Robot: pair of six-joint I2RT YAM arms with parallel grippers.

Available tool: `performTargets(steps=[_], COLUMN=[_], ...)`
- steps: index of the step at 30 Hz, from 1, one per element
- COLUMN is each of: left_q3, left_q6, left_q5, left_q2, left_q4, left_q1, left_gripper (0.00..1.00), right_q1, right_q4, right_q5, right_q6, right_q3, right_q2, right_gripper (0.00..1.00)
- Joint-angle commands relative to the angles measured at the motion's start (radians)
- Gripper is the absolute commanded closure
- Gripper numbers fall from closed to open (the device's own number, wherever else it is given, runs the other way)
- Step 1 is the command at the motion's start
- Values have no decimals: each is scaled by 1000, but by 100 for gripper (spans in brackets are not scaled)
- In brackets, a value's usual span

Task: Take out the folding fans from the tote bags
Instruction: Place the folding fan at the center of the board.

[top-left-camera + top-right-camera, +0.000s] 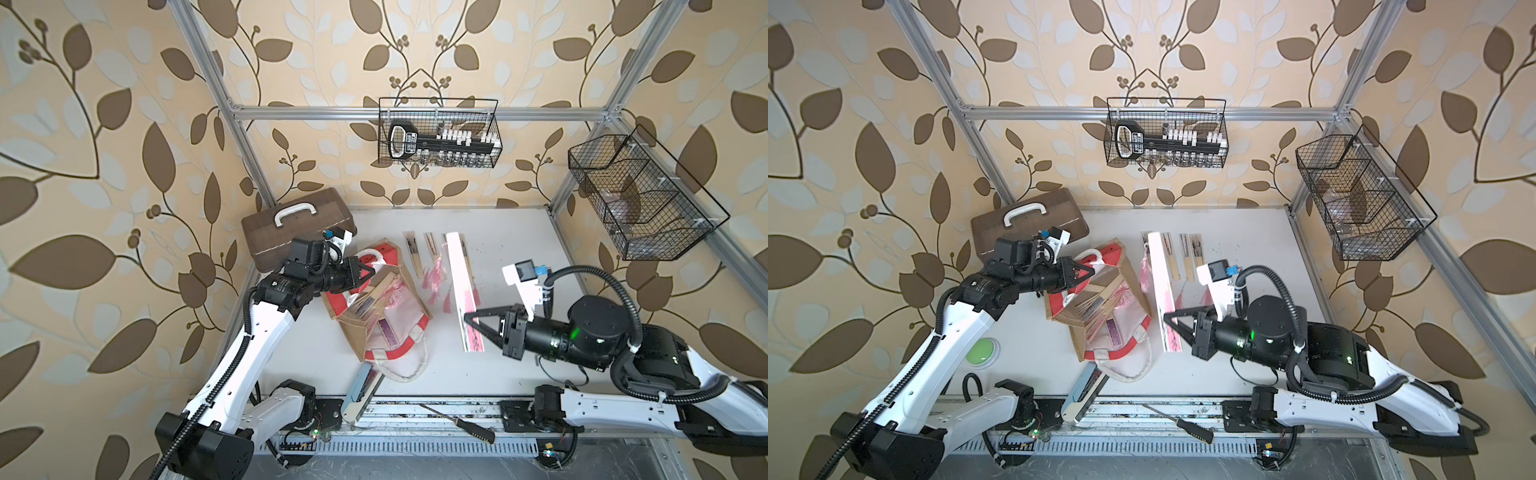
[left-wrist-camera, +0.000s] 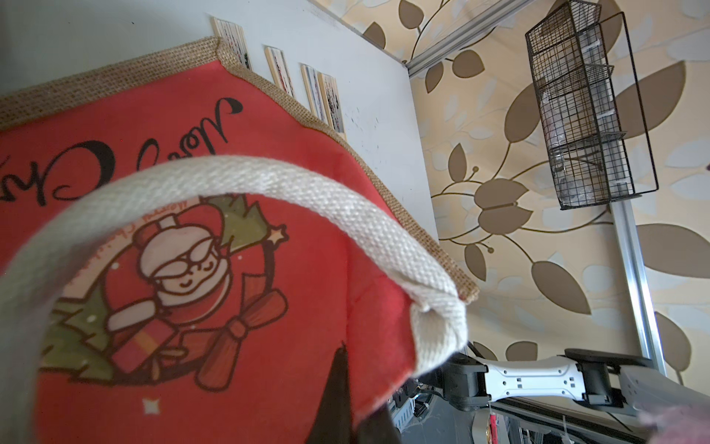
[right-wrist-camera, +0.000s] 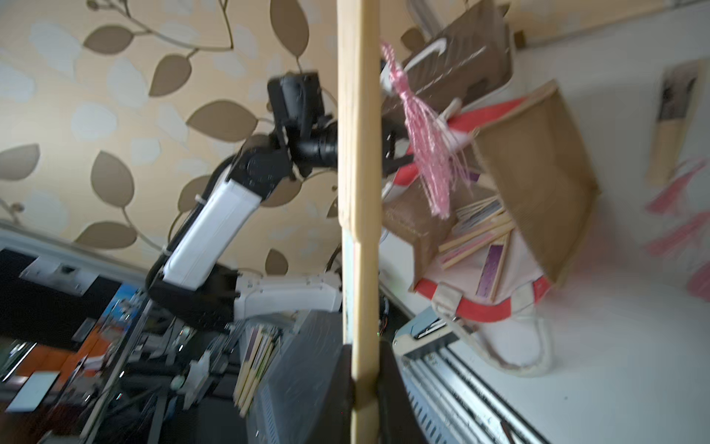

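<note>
The tabletop point(image 1: 511, 291) is a flat, matt sheet of pale grey. At its far left corner sits a brown plastic case point(image 1: 266, 237), a rounded box with a white loop handle. Two black wire-mesh baskets hang from the aluminium frame: an oblong basket point(image 1: 384, 141) on the back rail and an angular basket point(image 1: 665, 232) on the right side.

The tote bag point(image 1: 353, 336) lies left of centre on the tabletop with its mouth gaping. It has coarse woven jute sides, red panels, a smooth whitish lining and thick braided off-white handles. The left wrist view shows a cartoon Santa print point(image 2: 184, 269) on the red cloth. The left jaws are closed, pinching that red panel beside a handle at the bag's far end.

Inside the bag lies a bundle of fans point(image 1: 368, 301), slim flat sticks of pale bamboo with pink and purple paper.

The right jaws are clamped on one closed fan point(image 1: 459, 266), a long straight slat with pink-white paper and dark print. It is raised above the tabletop just right of the bag. In the right wrist view its stringy pink tassel point(image 3: 426, 153) dangles beside the smooth bamboo rib.

The further fans point(image 1: 412, 253) lie flat, side by side, near the back of the tabletop, with frayed pink tassels.

A light-blue stapler-like tool point(image 1: 359, 388) rests at the front edge by the bag's handle. A black-handled screwdriver point(image 1: 478, 432) with a thin steel shaft lies on the front rail.
</note>
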Motion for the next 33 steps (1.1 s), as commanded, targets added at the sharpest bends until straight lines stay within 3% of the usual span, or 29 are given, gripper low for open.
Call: performTargets(steps=[1,4,6,11,15,22,25,30,33], left_q3=[-2,-4,-5,-6,-6,-13,-15,-19,-18], left_q6=[28,31,33,37,37,35,34,35,35], left_q5=[-6,-8,-13,-15,-12,-3,0,-3,-2], left_q2=[-21,-25,-29,-29,-31,-28,-28,-30,-27], left_q4=[7,4,1,-3,-5,-2,-1,1,-1], left_q1=[-1,0,0,0,0,0,0,0,0], left_gripper=[100,100,100,100,100,100,100,100,100], right_q1=[-232,-488,-610,-826,-948,-1060,-1067,-1093,-1094], right_q4=[-74,-13,2,83,124,144,80,111,84], right_q5=[-116,-309,-366,-475,-438,-382,-316,-395,-365], right_q6=[-110,-147,-180,-193,-242,-363,-418,-423,-462], right_q3=[34,34,36,-44,-136,-190,-124,11,132], right_q2=[90,171,233,338,427,630,739,870,938], right_gripper=[91,91,91,91,91,91,91,90,90])
